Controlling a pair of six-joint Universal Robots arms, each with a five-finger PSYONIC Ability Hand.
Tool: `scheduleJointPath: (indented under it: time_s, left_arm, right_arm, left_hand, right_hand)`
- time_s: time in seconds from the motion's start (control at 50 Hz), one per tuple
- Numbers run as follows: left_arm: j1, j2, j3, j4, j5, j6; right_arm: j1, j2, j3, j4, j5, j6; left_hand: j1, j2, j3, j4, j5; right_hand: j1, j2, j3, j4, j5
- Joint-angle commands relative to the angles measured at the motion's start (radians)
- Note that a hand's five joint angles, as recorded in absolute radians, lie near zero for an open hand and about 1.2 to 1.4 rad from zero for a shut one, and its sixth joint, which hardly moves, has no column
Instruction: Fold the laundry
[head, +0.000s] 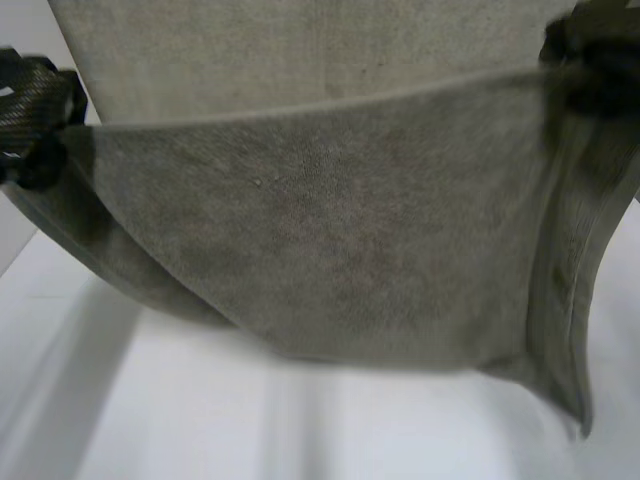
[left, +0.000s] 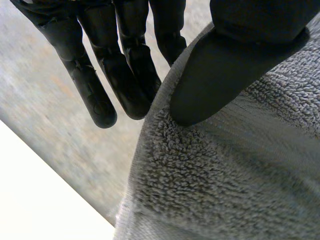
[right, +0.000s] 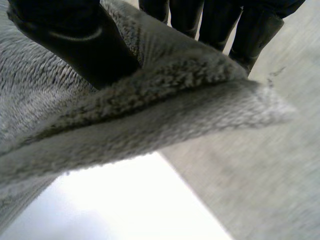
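In the head view a grey towel (head: 330, 230) hung spread across the middle of the frame, held up off the white counter (head: 250, 420) by both hands. Its top edge ran from the left hand (head: 40, 110) at the left edge of the frame to the right hand (head: 590, 65) in the upper right corner. The cloth sagged between them, and a folded side hung down to a point at the lower right. A grey wall filled the upper middle of the frame beyond that edge.

In the left wrist view the left hand (left: 235, 65) was clamped on the towel (left: 225, 175). Its thumb pressed on the looped pile just inside the edge, and its straight fingers (left: 105, 75) lay on the far side of the cloth. The counter (left: 40, 200) showed pale beneath.

In the right wrist view the right hand (right: 75, 45) pinched the towel (right: 150, 125) too. The thumb lay on the near face and the fingers (right: 250, 30) behind, with a doubled edge jutting out past the fingertips. The counter (right: 140, 205) showed below that edge.
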Motion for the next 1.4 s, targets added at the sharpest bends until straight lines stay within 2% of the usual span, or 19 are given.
scheduleJointPath:
  time_s: [0.02, 0.18, 0.3, 0.34, 0.4, 0.44, 0.5, 0.64, 0.78, 0.82, 0.88, 0.92, 1.04, 1.1, 1.22, 1.26, 1.28, 1.32, 1.4]
  left_arm:
    - [-0.022, -0.210, 0.020, 0.010, -0.002, 0.005]
    - [-0.130, -0.550, 0.261, 0.027, -0.041, 0.007]
    - [-0.145, -0.629, 0.496, 0.056, -0.093, -0.006]
    - [-0.163, -0.636, 0.669, 0.123, -0.145, -0.029]
    - [-0.176, -0.629, 0.734, 0.191, -0.185, -0.058]
    - [-0.183, -0.597, 0.803, 0.348, -0.284, -0.140]
    - [-0.183, -0.551, 0.807, 0.450, -0.347, -0.219]
    - [-0.185, -0.528, 0.674, 0.380, -0.335, -0.239]
    - [-0.165, -0.537, 0.307, 0.363, -0.247, -0.237]
    - [-0.159, -0.544, 0.209, 0.372, -0.233, -0.239]
    - [-0.153, -0.554, 0.136, 0.386, -0.226, -0.237]
    - [-0.153, -0.581, 0.082, 0.404, -0.219, -0.236]
    - [-0.148, -0.742, -0.032, 0.465, -0.187, -0.172]
    - [-0.140, -0.747, -0.033, 0.465, -0.187, -0.142]
    - [-0.102, -0.718, -0.036, 0.470, -0.185, -0.092]
    - [-0.087, -0.699, -0.038, 0.470, -0.185, -0.096]
    - [-0.087, -0.699, -0.038, 0.470, -0.185, -0.096]
    - [-0.082, -0.695, -0.036, 0.470, -0.187, -0.099]
    - [-0.073, -0.686, -0.039, 0.470, -0.187, -0.099]
  right_arm:
    - [0.005, 0.205, -0.005, 0.062, 0.009, -0.124]
    - [0.043, 0.337, -0.035, -0.015, 0.041, -0.136]
    - [0.110, 0.449, -0.334, -0.193, 0.205, -0.141]
    - [0.141, 0.460, -0.436, -0.268, 0.237, -0.128]
    - [0.179, 0.446, -0.566, -0.427, 0.277, -0.093]
    - [0.177, 0.387, -0.578, -0.536, 0.285, -0.005]
    - [0.172, 0.357, -0.568, -0.560, 0.283, 0.043]
    - [0.167, 0.305, -0.413, -0.411, 0.248, 0.111]
    - [0.166, 0.299, -0.166, -0.259, 0.130, 0.036]
    - [0.166, 0.300, 0.049, -0.312, 0.092, 0.013]
    - [0.167, 0.310, 0.166, -0.379, 0.081, 0.008]
    - [0.175, 0.349, 0.356, -0.534, 0.085, -0.019]
    - [0.180, 0.450, 0.483, -0.702, 0.130, -0.068]
    - [0.178, 0.468, 0.491, -0.701, 0.189, -0.073]
    - [0.164, 0.442, 0.514, -0.704, 0.211, -0.055]
    - [0.163, 0.408, 0.547, -0.712, 0.213, -0.030]
    - [0.163, 0.408, 0.547, -0.712, 0.213, -0.030]
    - [0.161, 0.391, 0.581, -0.716, 0.216, -0.001]
    - [0.152, 0.382, 0.607, -0.718, 0.217, 0.013]
  left_hand:
    - [0.212, 0.180, 0.180, 0.178, 0.198]
    - [0.212, 0.180, 0.180, 0.178, 0.198]
    - [0.212, 0.180, 0.180, 0.178, 0.198]
    - [0.212, 0.180, 0.180, 0.178, 0.198]
    - [0.212, 0.180, 0.180, 0.178, 0.198]
    - [0.212, 0.180, 0.180, 0.178, 0.198]
    - [0.212, 0.180, 0.180, 0.178, 0.198]
    - [0.212, 0.180, 0.180, 0.178, 0.198]
    - [0.212, 0.180, 0.180, 0.178, 0.198]
    - [0.212, 0.180, 0.180, 0.178, 0.198]
    - [0.212, 0.180, 0.180, 0.178, 0.198]
    - [0.212, 0.180, 0.180, 0.178, 0.198]
    - [0.212, 0.180, 0.180, 0.178, 0.198]
    - [0.212, 0.180, 0.180, 0.178, 0.198]
    - [0.212, 0.180, 0.180, 0.178, 0.198]
    - [0.212, 0.180, 0.180, 0.178, 0.198]
    - [0.212, 0.180, 0.180, 0.178, 0.198]
    - [0.212, 0.180, 0.180, 0.178, 0.198]
    - [0.212, 0.180, 0.180, 0.178, 0.198]
  right_hand:
    - [0.058, 0.056, 0.050, 0.058, 0.050]
    - [0.058, 0.056, 0.050, 0.058, 0.050]
    - [0.058, 0.056, 0.050, 0.058, 0.050]
    - [0.058, 0.056, 0.050, 0.058, 0.050]
    - [0.058, 0.056, 0.050, 0.058, 0.050]
    - [0.058, 0.056, 0.050, 0.058, 0.050]
    - [0.058, 0.056, 0.050, 0.058, 0.050]
    - [0.058, 0.056, 0.050, 0.058, 0.050]
    - [0.058, 0.056, 0.050, 0.058, 0.050]
    - [0.058, 0.056, 0.050, 0.058, 0.050]
    - [0.058, 0.056, 0.050, 0.058, 0.050]
    - [0.058, 0.056, 0.050, 0.058, 0.050]
    - [0.058, 0.056, 0.050, 0.058, 0.050]
    - [0.058, 0.056, 0.050, 0.058, 0.050]
    - [0.058, 0.056, 0.050, 0.058, 0.050]
    - [-0.185, -0.187, -0.193, -0.185, -0.193]
    - [-0.187, -0.189, -0.195, -0.187, -0.196]
    - [-0.573, -0.575, -0.581, -0.573, -0.581]
    - [-0.675, -0.677, -0.683, -0.675, -0.683]
